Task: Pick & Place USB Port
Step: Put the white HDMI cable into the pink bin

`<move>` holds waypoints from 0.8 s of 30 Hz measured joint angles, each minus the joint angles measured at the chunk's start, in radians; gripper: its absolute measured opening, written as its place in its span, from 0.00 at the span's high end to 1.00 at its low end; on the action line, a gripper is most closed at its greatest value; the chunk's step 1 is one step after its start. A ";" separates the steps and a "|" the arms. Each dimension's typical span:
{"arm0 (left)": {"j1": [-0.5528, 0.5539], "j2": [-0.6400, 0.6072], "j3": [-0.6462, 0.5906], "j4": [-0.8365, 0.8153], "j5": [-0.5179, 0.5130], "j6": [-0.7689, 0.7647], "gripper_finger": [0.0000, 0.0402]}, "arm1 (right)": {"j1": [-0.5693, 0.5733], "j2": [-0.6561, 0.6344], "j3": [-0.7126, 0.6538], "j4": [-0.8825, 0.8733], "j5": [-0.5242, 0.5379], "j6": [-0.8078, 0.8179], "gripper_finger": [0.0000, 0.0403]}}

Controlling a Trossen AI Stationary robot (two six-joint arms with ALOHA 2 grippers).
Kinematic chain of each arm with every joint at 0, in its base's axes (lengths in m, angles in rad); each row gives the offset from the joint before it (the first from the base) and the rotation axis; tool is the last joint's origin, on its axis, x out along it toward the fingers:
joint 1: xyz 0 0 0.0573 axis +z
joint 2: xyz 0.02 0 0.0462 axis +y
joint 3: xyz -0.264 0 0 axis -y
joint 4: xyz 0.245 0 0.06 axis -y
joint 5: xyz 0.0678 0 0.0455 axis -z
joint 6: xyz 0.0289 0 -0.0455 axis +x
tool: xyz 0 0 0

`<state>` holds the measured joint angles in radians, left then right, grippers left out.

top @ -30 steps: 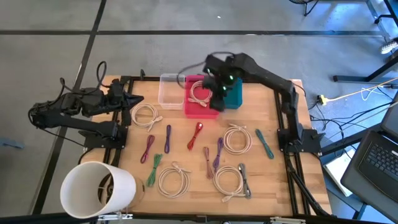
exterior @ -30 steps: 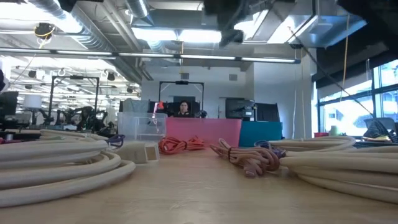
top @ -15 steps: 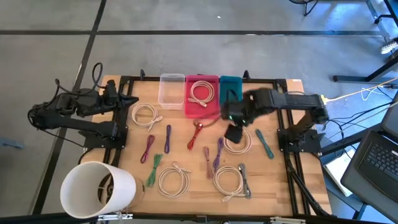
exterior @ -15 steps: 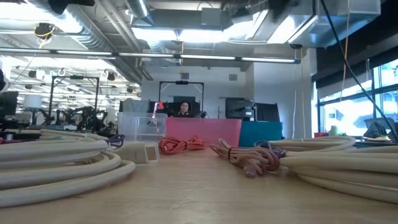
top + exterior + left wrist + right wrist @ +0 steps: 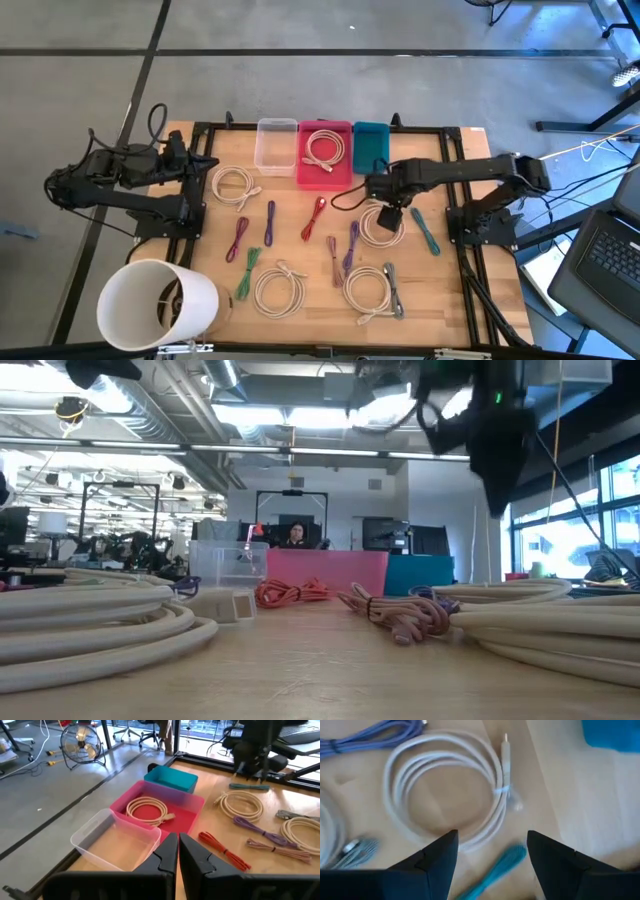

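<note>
White coiled cable (image 5: 381, 224) lies, seemingly untouched, under the right pincer (image 5: 392, 214), fingers apart.

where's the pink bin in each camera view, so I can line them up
High: pink bin at the table's far edge, middle of three, a white cable coiled inside.
Low: in the background, centre.
Left wrist: centre, coil visible inside.
Right wrist: not in view.
Shared landmark: the teal bin touching its side, also seen low and left wrist.
</note>
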<state>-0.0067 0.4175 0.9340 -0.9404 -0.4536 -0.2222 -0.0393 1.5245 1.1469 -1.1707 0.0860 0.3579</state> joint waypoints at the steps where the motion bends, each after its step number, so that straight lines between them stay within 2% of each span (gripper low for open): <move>1: 0.000 0.000 0.000 -0.001 0.000 0.000 0.98 | -0.017 0.002 -0.031 0.035 0.000 -0.022 0.41; 11: 0.000 0.000 0.000 -0.001 -0.032 -0.004 0.98 | -0.103 0.002 -0.275 0.343 -0.083 -0.101 0.41; 18: 0.000 0.000 0.000 0.000 -0.063 -0.003 0.98 | -0.103 0.002 -0.376 0.539 -0.078 -0.106 0.41; 24: 0.000 0.000 0.000 0.000 -0.062 -0.026 0.98 | -0.104 0.018 -0.411 0.598 -0.018 -0.126 0.45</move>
<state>-0.0067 0.4175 0.9340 -0.9402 -0.5159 -0.2485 -0.1436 1.5423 0.7362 -0.5729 0.0677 0.2319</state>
